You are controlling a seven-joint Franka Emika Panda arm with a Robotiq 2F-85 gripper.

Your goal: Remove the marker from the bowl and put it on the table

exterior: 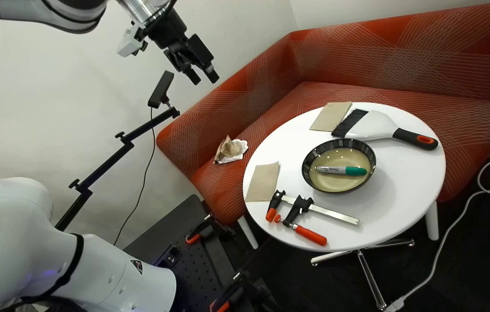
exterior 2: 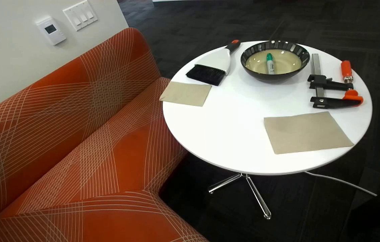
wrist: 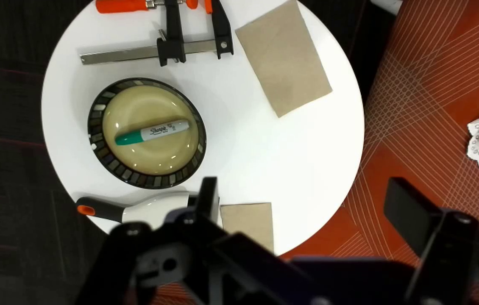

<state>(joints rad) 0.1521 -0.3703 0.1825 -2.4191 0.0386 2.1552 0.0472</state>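
The marker, grey-white with a green cap, lies inside the bowl in both exterior views [exterior: 341, 170] [exterior 2: 270, 64] and in the wrist view [wrist: 152, 132]. The bowl [exterior: 331, 185] has a dark tiled rim and a cream inside; it also shows in the wrist view [wrist: 150, 101]. It stands on the round white table [exterior: 396, 195], which fills much of the wrist view [wrist: 260, 156]. My gripper [exterior: 204, 78] is open and empty, high above and off to the side of the table. In the wrist view its spread fingers [wrist: 303, 186] have nothing between them.
A red-and-black clamp [exterior: 334, 213] lies beside the bowl. A white brush with a black handle [exterior: 377, 125] lies on the bowl's opposite side. Brown paper pieces [exterior: 263, 182] [exterior: 331, 116] lie on the table. An orange couch [exterior: 357, 56] borders it. A black camera stand [exterior: 119, 151] rises below my gripper.
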